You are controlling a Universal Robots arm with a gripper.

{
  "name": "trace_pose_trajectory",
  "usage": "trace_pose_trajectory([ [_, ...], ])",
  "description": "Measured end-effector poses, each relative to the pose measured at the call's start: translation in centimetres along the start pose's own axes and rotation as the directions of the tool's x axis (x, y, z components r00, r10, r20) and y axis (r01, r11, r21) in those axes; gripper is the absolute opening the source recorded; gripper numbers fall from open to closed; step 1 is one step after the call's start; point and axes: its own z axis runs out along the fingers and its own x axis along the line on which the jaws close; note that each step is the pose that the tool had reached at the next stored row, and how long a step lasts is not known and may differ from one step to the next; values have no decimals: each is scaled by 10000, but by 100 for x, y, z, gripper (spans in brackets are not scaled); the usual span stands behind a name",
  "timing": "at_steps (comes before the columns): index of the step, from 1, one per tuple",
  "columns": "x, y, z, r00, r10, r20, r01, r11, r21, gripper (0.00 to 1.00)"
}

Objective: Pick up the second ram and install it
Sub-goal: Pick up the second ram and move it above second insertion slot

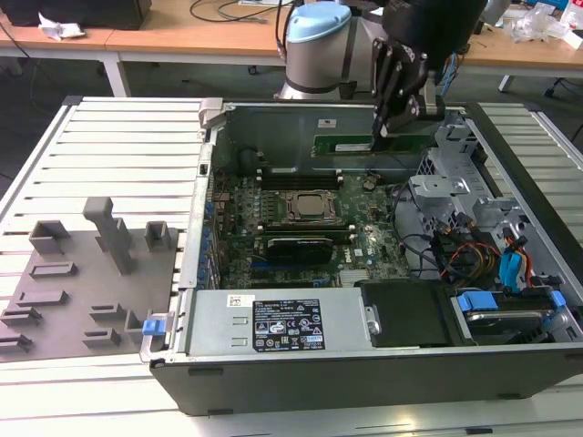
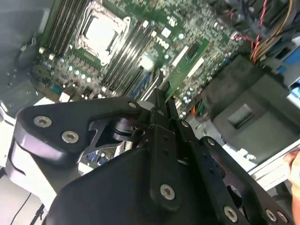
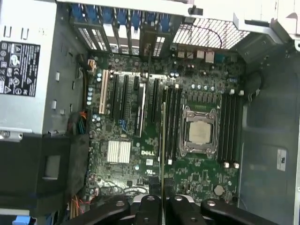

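Open case point(image 1: 364, 378) with the board point(image 1: 369, 241) inside, cables point(image 1: 455, 246) well off to the exterior view's right. The gripper point(image 1: 383, 132) is clamped on the ram point(image 1: 351, 144), held above the board's far side, its long axis parallel to the slots point(image 3: 172, 122) beside the socket point(image 3: 200, 132), nothing between

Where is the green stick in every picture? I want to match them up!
Exterior view: the second ram is held in the gripper over the far side of the case.
Second wrist view: the second ram pokes out of the gripper, flat face showing.
First wrist view: edge-on, a thin line beside the memory slots.
Shared landmark: the processor socket.
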Motion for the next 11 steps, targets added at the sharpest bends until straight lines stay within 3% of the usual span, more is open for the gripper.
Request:
trace_pose_trajectory([
  [2, -8, -74, 44, 10000, 0, 4, 0, 10000, -37, 14],
  [6, -32, -94, 121, 10000, 14, 5, -14, 10000, -58, 14],
  [11, -193, -86, 319, 10000, 74, -3, -74, 10000, -56, 14],
])
